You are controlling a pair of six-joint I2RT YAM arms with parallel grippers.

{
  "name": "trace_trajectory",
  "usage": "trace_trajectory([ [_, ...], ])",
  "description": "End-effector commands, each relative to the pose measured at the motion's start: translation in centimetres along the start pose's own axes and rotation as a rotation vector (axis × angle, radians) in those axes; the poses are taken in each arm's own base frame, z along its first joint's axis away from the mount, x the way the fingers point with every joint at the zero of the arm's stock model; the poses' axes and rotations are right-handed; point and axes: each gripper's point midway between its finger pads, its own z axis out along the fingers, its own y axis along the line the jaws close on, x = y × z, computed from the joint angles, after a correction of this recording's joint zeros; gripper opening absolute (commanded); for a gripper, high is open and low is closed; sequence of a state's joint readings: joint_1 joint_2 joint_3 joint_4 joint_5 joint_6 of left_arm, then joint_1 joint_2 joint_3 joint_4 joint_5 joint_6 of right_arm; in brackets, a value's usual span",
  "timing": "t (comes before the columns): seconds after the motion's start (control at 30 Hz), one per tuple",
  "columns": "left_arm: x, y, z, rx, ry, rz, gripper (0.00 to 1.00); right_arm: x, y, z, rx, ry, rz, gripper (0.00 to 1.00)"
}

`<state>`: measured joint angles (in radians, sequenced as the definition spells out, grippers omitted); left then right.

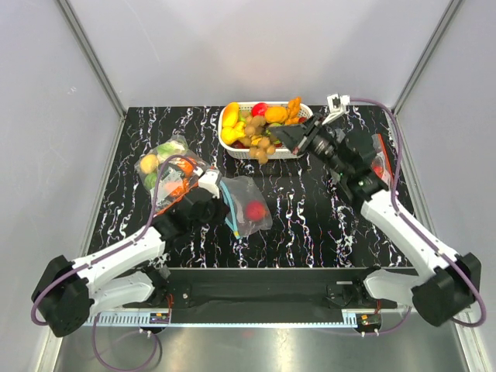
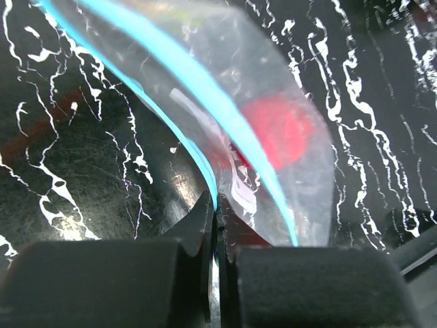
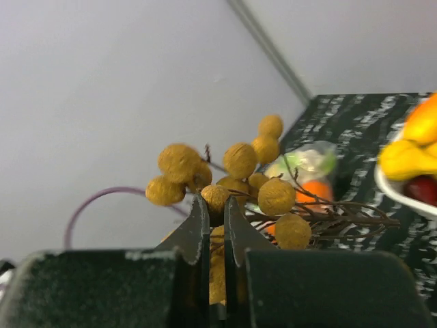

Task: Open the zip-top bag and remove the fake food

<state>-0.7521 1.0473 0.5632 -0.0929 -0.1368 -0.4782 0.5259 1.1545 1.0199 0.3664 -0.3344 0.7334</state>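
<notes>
- Top view: the left fingers (image 1: 221,203) are pinched together on the teal zip strip (image 1: 230,208) of the zip-top bag (image 1: 249,208). The bag is held up by the strip over the black marbled table (image 1: 310,225), near its middle and just beside the left arm's wrist. The red fruit (image 1: 255,209) sits inside the bag.
- Top view: the right fingers (image 1: 283,139) grip the bunch of tan-brown balls (image 1: 260,143) high above the white basket (image 1: 224,120), which holds mixed fruit at the far side of the table. The bunch is clear of the basket. A second clear bag (image 1: 167,167), packed with green and orange pieces, lies at the left, beyond the left arm.
- Left wrist view: the left fingers (image 2: 216,212) meet with no gap, clamped on the teal zip strip (image 2: 205,92), which runs up and to the left. The red fruit (image 2: 276,130) shows as a blur behind the plastic of the zip-top bag (image 2: 205,48), to the right of the strip.
- Right wrist view: the right fingers (image 3: 213,212) stand a narrow slit apart, holding the twiggy stem of the bunch of tan-brown balls (image 3: 239,160). The balls fan out above and to the right of the tips, against the pale wall. The white basket (image 3: 403,195), with yellow fruit in it, shows at the right edge. The second clear bag (image 3: 308,167) lies beyond on the table.
</notes>
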Motion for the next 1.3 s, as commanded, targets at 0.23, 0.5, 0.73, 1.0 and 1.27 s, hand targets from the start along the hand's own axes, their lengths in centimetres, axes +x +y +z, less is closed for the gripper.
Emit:
trace_trajectory([
  [0.23,-3.0,-0.8,-1.8,0.031,-0.088,0.005,0.00,-3.1,-13.9,2.5,0.248,0.071,-0.090,0.00],
  [0.5,-2.5,-0.7,-1.9,0.037,-0.078,0.013,0.00,-4.9,-22.6,3.1,0.350,0.083,-0.060,0.00],
  [0.73,-2.0,-0.5,-1.8,0.034,-0.066,0.018,0.00,-3.9,-29.3,2.7,0.459,0.134,-0.052,0.00],
  [1.0,-1.9,-0.3,-1.8,0.028,-0.064,0.021,0.00,-2.1,-34.2,2.3,0.574,0.213,-0.102,0.00],
  [1.27,-1.6,-0.2,-1.5,0.026,-0.049,0.022,0.00,0.1,-36.7,2.3,0.584,0.266,-0.083,0.00],
])
